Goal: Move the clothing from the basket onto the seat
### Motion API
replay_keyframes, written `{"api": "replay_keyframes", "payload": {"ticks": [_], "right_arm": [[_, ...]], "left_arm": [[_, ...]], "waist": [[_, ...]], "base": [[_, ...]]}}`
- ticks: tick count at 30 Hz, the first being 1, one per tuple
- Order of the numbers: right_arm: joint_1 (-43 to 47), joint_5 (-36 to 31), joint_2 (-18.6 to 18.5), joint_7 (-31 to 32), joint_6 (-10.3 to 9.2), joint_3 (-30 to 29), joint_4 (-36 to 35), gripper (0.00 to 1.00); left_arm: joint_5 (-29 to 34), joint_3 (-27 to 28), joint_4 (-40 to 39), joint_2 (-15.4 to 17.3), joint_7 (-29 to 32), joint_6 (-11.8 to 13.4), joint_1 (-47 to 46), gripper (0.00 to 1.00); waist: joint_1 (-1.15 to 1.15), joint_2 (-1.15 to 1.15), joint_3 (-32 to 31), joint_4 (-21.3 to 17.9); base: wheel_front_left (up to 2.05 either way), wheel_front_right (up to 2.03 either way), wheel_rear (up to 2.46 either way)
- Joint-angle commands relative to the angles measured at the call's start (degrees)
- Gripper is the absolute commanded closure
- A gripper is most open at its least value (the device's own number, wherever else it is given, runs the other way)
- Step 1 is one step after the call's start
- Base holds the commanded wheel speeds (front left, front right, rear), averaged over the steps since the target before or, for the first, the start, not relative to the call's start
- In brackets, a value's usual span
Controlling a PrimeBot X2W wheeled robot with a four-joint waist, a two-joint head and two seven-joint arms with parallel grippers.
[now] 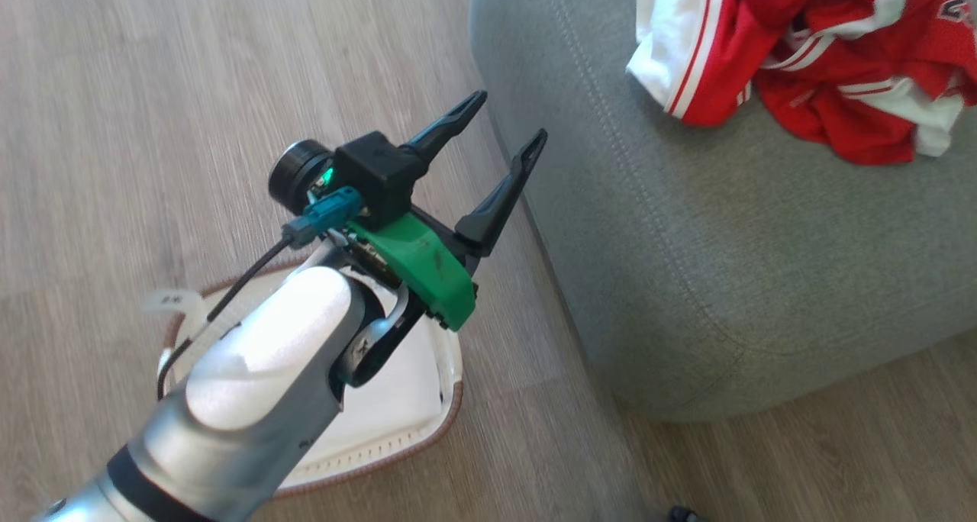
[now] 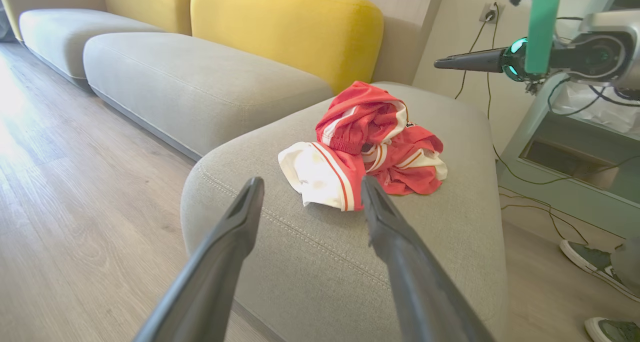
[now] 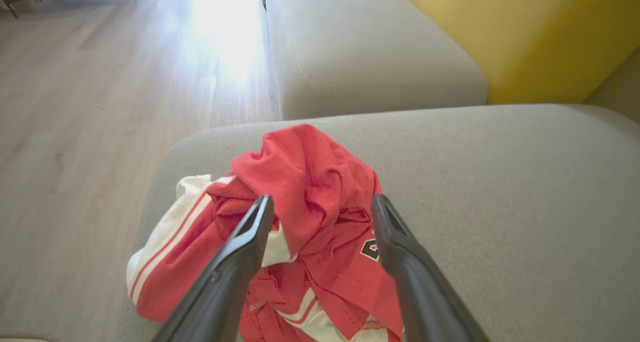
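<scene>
The clothing [image 1: 824,72] looks soft, light and slippery, so pinch a fat fold on top. The left gripper [image 1: 509,117] and right gripper [image 3: 322,202] both have fingers wide apart, holding nothing.

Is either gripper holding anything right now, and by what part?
Nothing is held. The left gripper is open and empty near the seat; the right gripper stands open over the clothing, which lies heaped on the seat.
</scene>
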Motion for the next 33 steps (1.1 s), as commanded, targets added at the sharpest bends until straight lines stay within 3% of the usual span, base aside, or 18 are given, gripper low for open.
{"api": "replay_keyframes", "payload": {"ticks": [1, 8, 15, 24, 28, 33], "right_arm": [[1.94, 0.96, -2.61, -2.27, -0.02, 0.41, -3.0, 0.0], [6.08, -0.92, -6.12, -9.58, -0.02, 2.64, -9.11, 0.0], [9.36, -3.84, -8.13, -15.24, -0.02, 0.58, -13.63, 0.0], [16.88, -6.42, -7.89, -19.02, -0.02, -8.14, -18.0, 0.0], [22.95, -8.82, -6.27, -19.8, -0.02, -14.04, -21.1, 0.0], [33.03, -15.59, -1.21, -19.82, -0.02, -23.55, -27.77, 0.0]], "left_arm": [[-0.56, 2.72, -1.71, 1.01, -0.91, 0.52, -0.38, 0.0], [-2.07, 4.31, -1.48, 2.13, -2.76, 2.21, 2.97, 0.0], [-3.38, 6.45, -2.51, 4.54, -3.85, 4.19, 6.23, 0.0], [-4.86, 9.14, -4.06, 6.51, -5.23, 7.14, 9.95, 0.0], [-5.71, 10.49, -4.26, 7.55, -5.93, 8.57, 12.16, 0.0], [-7.03, 12.52, -4.45, 9.15, -7.28, 10.49, 16.01, 0.0]], "waist": [[0.0, 0.0, -2.68, -0.28], [0.0, 0.0, -8.51, 0.58], [0.0, 0.0, -12.63, 2.76], [0.0, 0.0, -15.34, 6.42], [0.0, 0.0, -16.47, 8.36], [0.0, 0.0, -17.69, 10.96]], "base": [[0.0, 0.0, 0.0], [0.0, 0.0, 0.0], [0.0, 0.0, 0.0], [0.0, 0.0, 0.0], [0.0, 0.0, 0.0], [0.0, 0.0, 0.0]]}}
